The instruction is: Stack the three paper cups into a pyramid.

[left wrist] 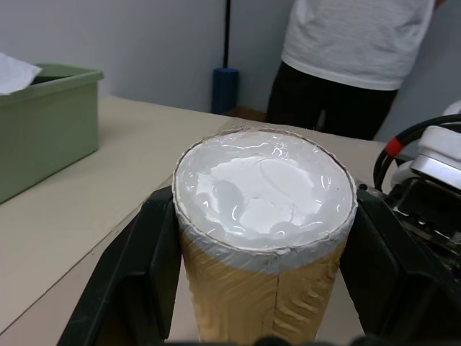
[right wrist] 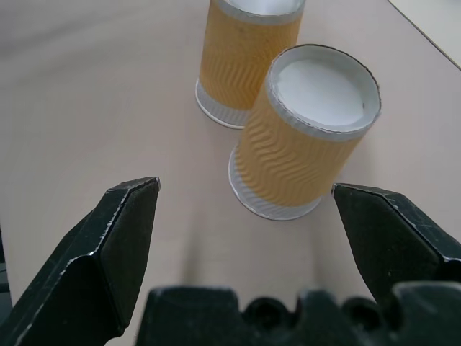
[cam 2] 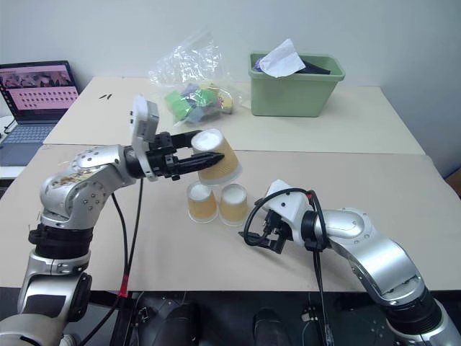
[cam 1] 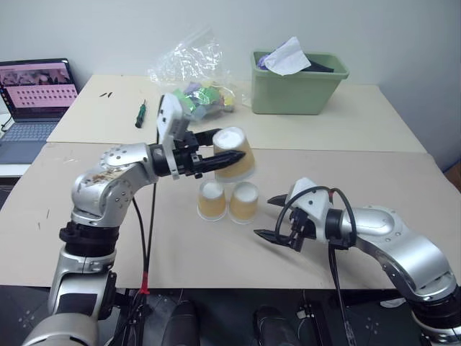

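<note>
Both eye views look forward and down from the head over the tabletop. The left wrist camera sits tight behind a raised cup; the right wrist camera faces the two standing cups closely.

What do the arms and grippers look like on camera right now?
Both arms are silver metal with rounded shells and black joint rings. The left arm shows brownish scuffs on its shell and carries a white camera block at the wrist; black cables hang from it, one marked with red tape. The left gripper and the right gripper each have two black pointed fingers. A black cable loops over the right wrist's white block.
</note>
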